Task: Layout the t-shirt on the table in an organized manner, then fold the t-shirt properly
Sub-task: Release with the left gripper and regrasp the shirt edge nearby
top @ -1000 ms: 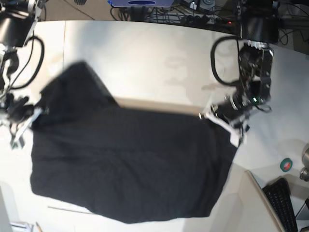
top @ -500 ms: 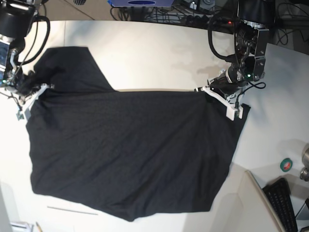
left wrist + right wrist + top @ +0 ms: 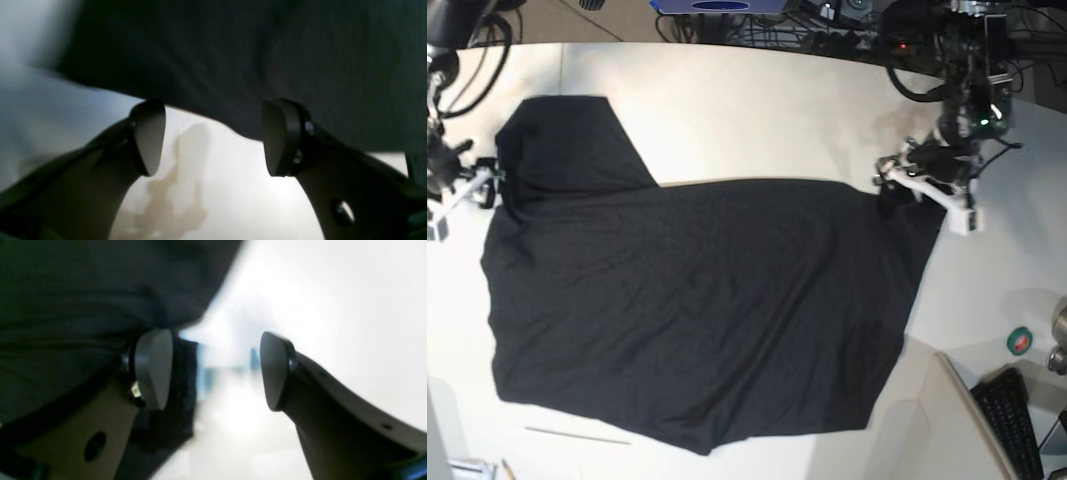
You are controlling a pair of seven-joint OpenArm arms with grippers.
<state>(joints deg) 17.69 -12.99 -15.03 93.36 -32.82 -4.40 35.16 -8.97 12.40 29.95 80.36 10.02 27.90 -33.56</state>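
The t-shirt is spread dark side up across the middle of the bench, lying between the two hands; no print is seen on the upturned face. Most of the body lies flat, but the layout is judged only partly done: one sleeve is stretched toward the far edge just beside the right hand, while the cloth next to the left hand is bunched at its corner and the near hem runs slanted rather than square. No fold is seen, so the folding is judged wholly left to do, after some further straightening. In the left wrist view the left hand is seen with its jaws parted and nothing between them, the shirt's edge lying just beyond the fingertips over bare bench. In the right wrist view the right hand is likewise spread wide and empty, with dark cloth beside and behind one finger and pale bench past the other. No container in use is seen; nothing is held in or on anything but the bench itself. Well off to the outer side of the left hand, a keyboard and a small round green object are seen, apart from the shirt.
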